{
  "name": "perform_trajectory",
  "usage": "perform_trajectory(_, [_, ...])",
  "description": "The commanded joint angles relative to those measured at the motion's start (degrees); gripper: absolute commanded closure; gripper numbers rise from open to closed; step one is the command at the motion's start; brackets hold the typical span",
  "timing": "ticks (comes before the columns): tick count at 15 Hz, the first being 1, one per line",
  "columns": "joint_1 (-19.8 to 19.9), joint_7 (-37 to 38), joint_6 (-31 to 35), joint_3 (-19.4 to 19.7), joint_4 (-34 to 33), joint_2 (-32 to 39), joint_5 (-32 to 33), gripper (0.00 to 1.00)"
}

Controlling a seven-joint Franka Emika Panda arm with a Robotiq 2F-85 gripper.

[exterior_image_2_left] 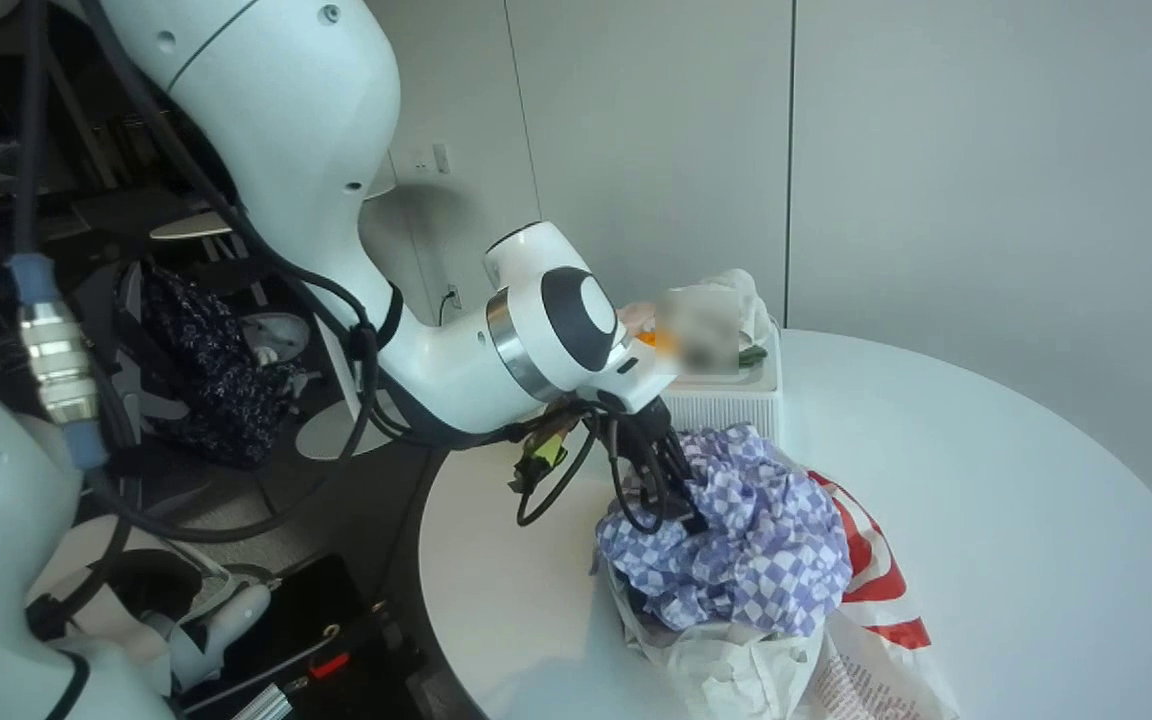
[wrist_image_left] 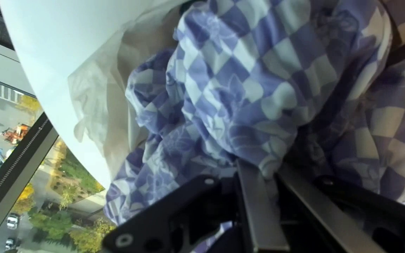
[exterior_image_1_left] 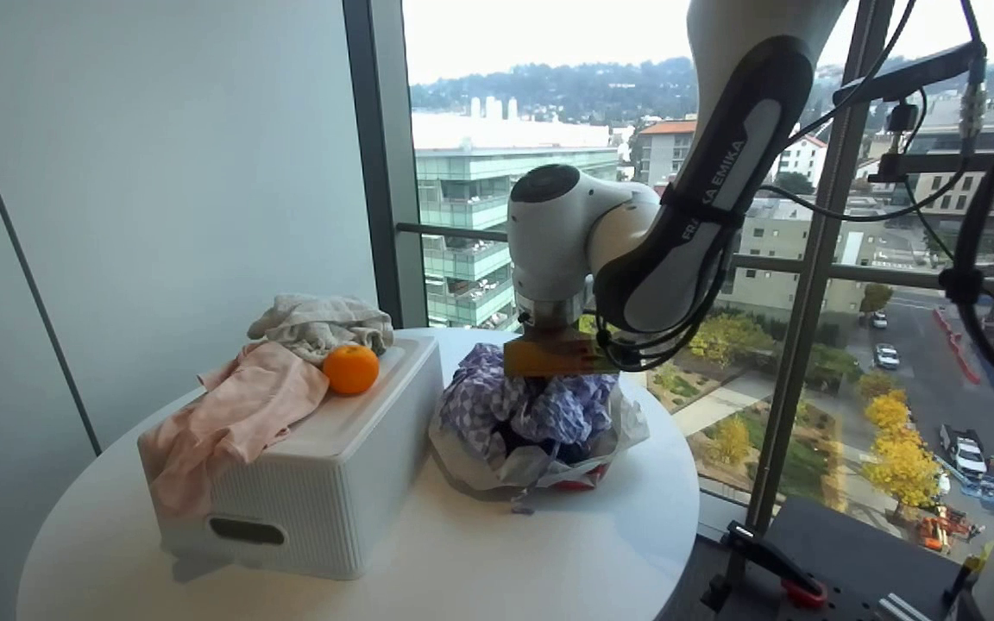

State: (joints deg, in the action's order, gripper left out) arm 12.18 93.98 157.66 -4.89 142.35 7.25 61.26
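Note:
A crumpled purple-and-white checkered cloth sits bunched in an opened white plastic bag. My gripper reaches down into the cloth, its metal fingers close together with a fold pinched between them. The tips vanish under the fabric. In an exterior view the dark gripper is sunk into the left side of the heap, which still rests in the bag. Elsewhere the cloth and the wrist hide the fingers.
Beside the bag stands a white lidded box. On its lid lie an orange, a pink cloth and a grey-beige cloth. A red-and-white printed part of the bag spreads over the round white table. Loose cables hang from the wrist.

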Motion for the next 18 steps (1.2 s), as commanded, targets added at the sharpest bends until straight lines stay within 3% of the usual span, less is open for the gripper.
perform_trajectory(1, [-0.7,-0.1,-4.4,-0.2,-4.9,2.4,-0.2,0.96])
perform_trajectory(12, [1.3,-6.5,-3.9,-1.5,-14.4,18.3,-9.8,0.96])
perform_trajectory(13, [-3.7,-9.2,-2.7,3.3,-14.2,17.7,-13.8,0.96])
perform_trajectory(14, [-4.0,-11.4,-3.3,3.2,-13.5,16.4,-16.5,0.68])
perform_trajectory(15, [-5.0,-13.4,-3.9,3.9,-12.7,14.9,-19.3,0.68])
perform_trajectory(18, [-8.3,-20.2,-7.9,5.5,-9.5,7.9,-26.3,0.47])
